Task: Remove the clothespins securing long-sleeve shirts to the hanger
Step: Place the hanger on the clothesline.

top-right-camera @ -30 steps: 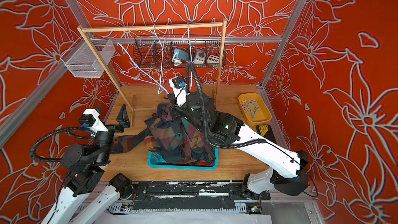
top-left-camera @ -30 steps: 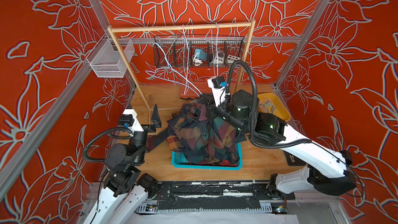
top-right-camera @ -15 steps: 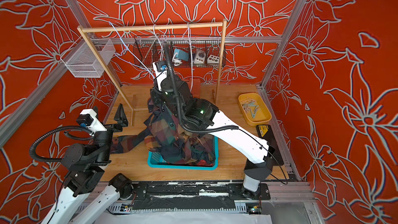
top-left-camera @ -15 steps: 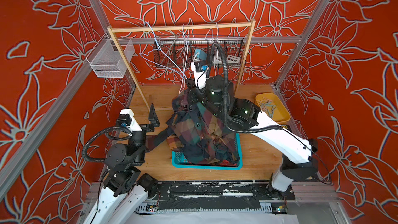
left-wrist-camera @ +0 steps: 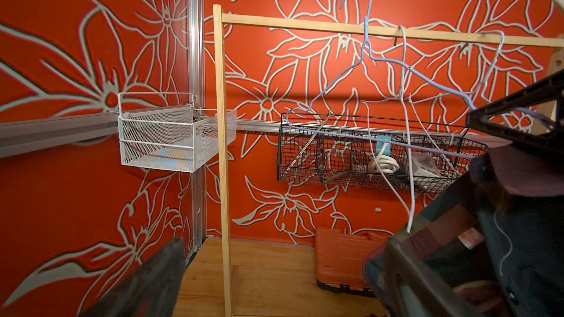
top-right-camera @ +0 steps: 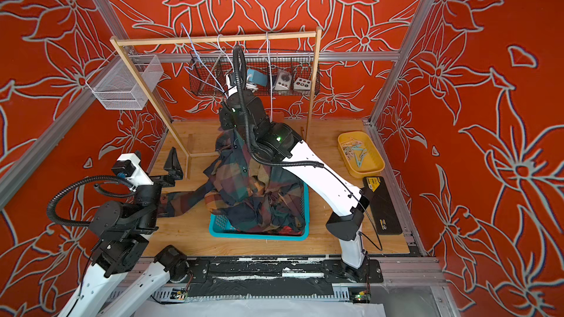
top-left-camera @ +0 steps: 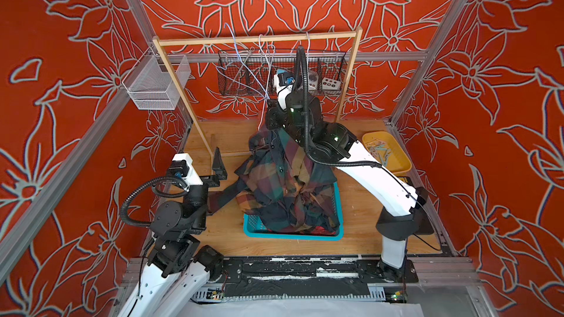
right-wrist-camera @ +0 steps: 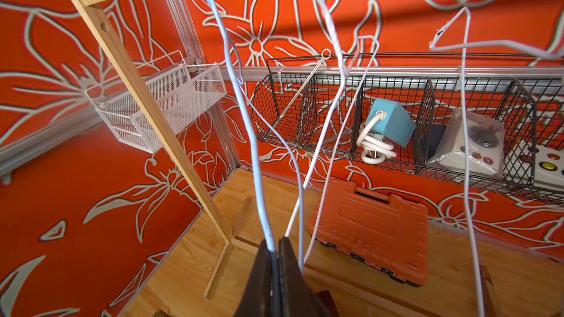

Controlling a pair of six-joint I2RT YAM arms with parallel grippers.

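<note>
Pegs: a bunch of pale pink and mint plastic clothespins [top-right-camera: 354, 150] sit in your yellow plastic tray [top-right-camera: 370, 174]. I can't spot any on the fabric.
Shirts: the dark plaid long-sleeve shirts [top-left-camera: 283, 184] are heaped in the teal plastic basket [top-left-camera: 293, 237]. One sleeve trails over the wooden desk [top-left-camera: 360, 208], and the top of the heap rises toward your right arm.
Right claw [right-wrist-camera: 276, 247]: pinched together on the pale blue wire hanger [right-wrist-camera: 255, 160], not on a peg.
Left claw [top-right-camera: 156, 157]: spread wide and holding nothing, just beside the wooden rack [top-left-camera: 198, 41].
Progress: looks mostly done to me. The collar area under your right arm is hidden, so a last peg could be lurking there.
</note>
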